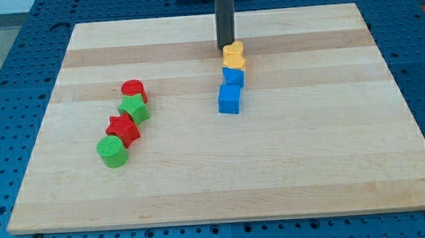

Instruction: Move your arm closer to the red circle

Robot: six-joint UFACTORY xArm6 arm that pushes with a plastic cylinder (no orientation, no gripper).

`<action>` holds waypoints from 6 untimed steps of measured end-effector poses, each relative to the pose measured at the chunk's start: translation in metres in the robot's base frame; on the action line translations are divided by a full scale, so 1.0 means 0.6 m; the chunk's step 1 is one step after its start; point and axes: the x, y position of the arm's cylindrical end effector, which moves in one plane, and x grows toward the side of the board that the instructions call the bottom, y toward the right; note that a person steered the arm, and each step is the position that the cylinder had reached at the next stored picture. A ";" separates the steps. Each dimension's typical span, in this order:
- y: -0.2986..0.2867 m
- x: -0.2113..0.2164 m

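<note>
Rod upright; my tip [225,48] touching yellow block [233,54] at view's top; red circle [134,89] well apart, leftward.

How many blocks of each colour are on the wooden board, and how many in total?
Red: 2, the red circle and the red star
Green: 2, the green star and the green circle
Yellow: 2, the upper yellow block and the lower yellow block
Blue: 2, the upper blue block and the blue cube
Total: 8

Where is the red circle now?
The red circle lies left of centre, topping a diagonal row, touching the green star; my tip is far right.
</note>
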 end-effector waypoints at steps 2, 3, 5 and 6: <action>-0.122 0.000; -0.225 0.074; -0.352 0.199; -0.381 0.217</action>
